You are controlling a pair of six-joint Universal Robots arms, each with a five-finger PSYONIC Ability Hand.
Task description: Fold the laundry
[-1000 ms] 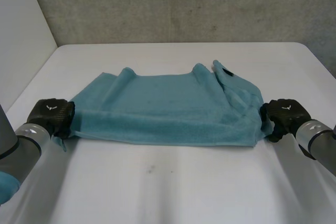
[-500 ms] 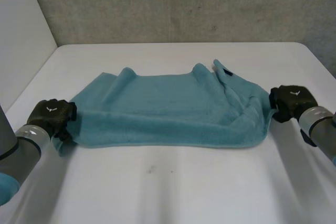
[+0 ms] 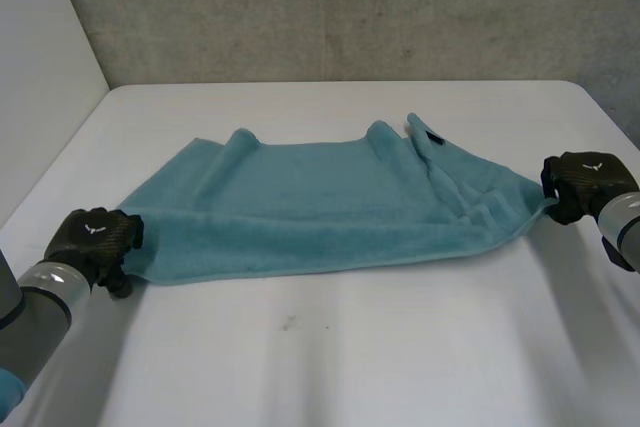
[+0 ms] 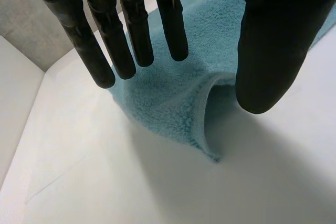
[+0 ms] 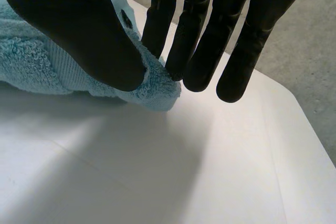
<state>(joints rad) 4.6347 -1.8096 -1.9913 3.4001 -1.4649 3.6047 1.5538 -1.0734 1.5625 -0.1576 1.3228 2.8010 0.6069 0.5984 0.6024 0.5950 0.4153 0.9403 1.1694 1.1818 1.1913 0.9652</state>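
Towel [image 3: 320, 212] stretched across the table [image 3: 350, 357], a hand at each end.
Right hand [image 3: 582, 182], by the right edge, pinches a towel corner between thumb and fingers. Left hand [image 3: 92, 237] is spread over the near-left corner, fingers straight.

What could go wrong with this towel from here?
1. The right robot hand pinches only the corner tip of the towel; it may slip out.
2. The left robot hand is open over its corner, so a lift could be lopsided.
3. Ridges bunched near the right corner may fold in.

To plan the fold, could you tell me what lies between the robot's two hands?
In the head view, only the teal terry towel lies spread between the left hand and the right hand.
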